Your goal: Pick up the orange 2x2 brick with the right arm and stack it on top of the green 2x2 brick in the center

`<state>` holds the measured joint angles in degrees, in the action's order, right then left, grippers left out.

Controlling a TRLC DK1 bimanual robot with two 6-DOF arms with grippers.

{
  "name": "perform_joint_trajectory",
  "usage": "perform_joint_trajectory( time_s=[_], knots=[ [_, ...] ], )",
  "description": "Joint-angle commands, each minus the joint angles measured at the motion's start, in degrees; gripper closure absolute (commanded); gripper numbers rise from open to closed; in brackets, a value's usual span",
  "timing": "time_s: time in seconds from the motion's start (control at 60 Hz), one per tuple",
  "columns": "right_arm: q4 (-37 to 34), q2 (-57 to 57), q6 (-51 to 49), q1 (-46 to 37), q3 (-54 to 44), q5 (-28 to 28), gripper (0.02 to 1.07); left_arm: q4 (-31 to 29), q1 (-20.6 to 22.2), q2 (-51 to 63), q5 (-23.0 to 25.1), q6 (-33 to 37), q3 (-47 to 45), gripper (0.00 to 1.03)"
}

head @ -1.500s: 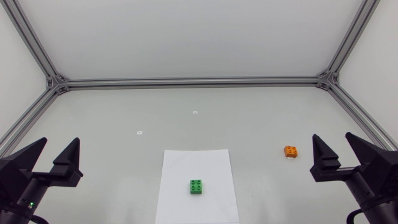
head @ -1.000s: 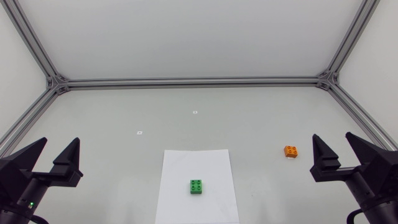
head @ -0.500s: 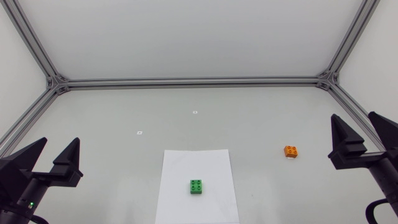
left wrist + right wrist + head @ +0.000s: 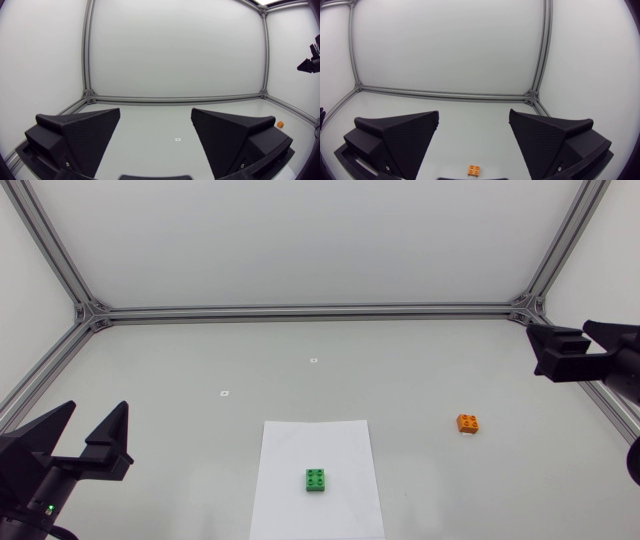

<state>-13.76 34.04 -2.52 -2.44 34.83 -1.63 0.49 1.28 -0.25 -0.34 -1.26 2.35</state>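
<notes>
Raised, the right arm (image 4: 608,368) holds wide-open, empty jaws above the orange brick (image 4: 467,422); left jaws likewise.

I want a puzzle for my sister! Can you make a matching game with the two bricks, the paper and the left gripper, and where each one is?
Things:
1. green 2x2 plastic brick
2. orange 2x2 plastic brick
3. white sheet of paper
4. black left gripper

Places:
A. open, empty, at the table's left
B. on the bare table, right of the paper
C. flat under the green brick
D. on the paper

Pairs: 1-D, 2-B, 3-C, 4-A.
</notes>
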Motion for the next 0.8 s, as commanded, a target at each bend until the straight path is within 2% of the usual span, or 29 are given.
perform_joint_trajectory(
  time_s=[0.0, 0.217, 0.383, 0.55, 0.683, 0.783],
  knots=[
    [-3.4, 6.1, 1.8, -1.9, 5.0, -0.6, 0.07, -0.8, -0.2, -0.5, 0.3, 0.7, -2.3, 0.04],
    [-11.0, 17.7, 3.8, -4.5, 13.4, -2.7, 0.07, -0.8, -0.2, -0.5, 0.3, 0.7, -2.3, 0.04],
    [-27.0, 34.0, 2.8, -6.1, 25.6, -3.3, 0.07, -0.8, -0.2, -0.5, 0.3, 0.7, -2.3, 0.04],
    [-27.1, 42.2, 0.3, -9.3, 27.6, -11.0, 0.07, -0.8, -0.2, -0.5, 0.3, 0.7, -2.3, 0.04],
    [-27.5, 47.0, 0.2, -9.2, 28.4, -10.3, 0.07, -0.8, -0.2, -0.5, 0.3, 0.7, -2.3, 0.04],
    [-29.1, 51.4, 0.2, -7.8, 30.2, -6.4, 0.07, -0.8, -0.2, -0.5, 0.3, 0.7, -2.3, 0.04]
  ],
)
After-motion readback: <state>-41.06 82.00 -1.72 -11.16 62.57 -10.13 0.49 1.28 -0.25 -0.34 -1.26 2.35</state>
